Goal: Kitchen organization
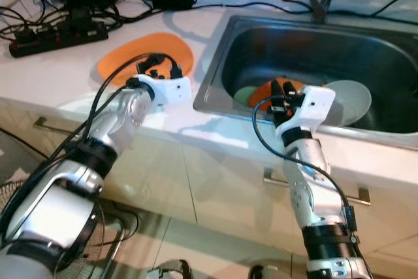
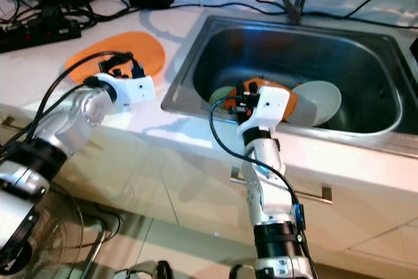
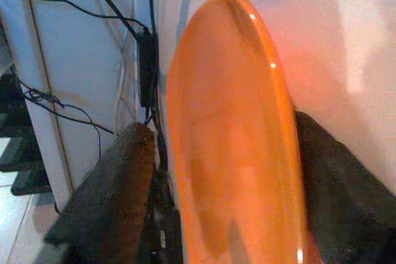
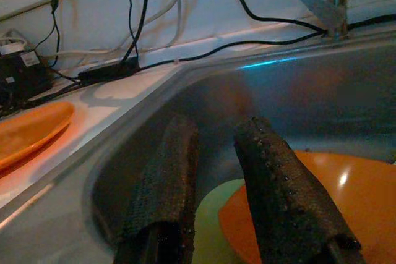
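Left gripper (image 1: 159, 65): black fingers (image 3: 117, 190) spread either side of the flat round orange plastic plate (image 1: 144, 58) on the white countertop (image 1: 52, 76); the wrist view has the plate rim running between the pads. Contact not resolvable, so recorded as straddling, not clamped.

Right gripper (image 1: 279, 101): two fingers apart with nothing between them, hovering over the near lip of the stainless steel sink basin (image 1: 392, 63). Just ahead of and below the tips lie a second orange plate (image 4: 334, 202) overlapping a pale green dish (image 4: 207, 211); a white round plate (image 1: 353, 99) leans further to that gripper's outer side.

Judgement: the sink dishes sit directly in front of the right gripper (the left arm is well apart from them), so it is the nearer arm for the next pick

Beyond the left gripper: a black power strip (image 1: 59, 36) and tangled cables by the wall
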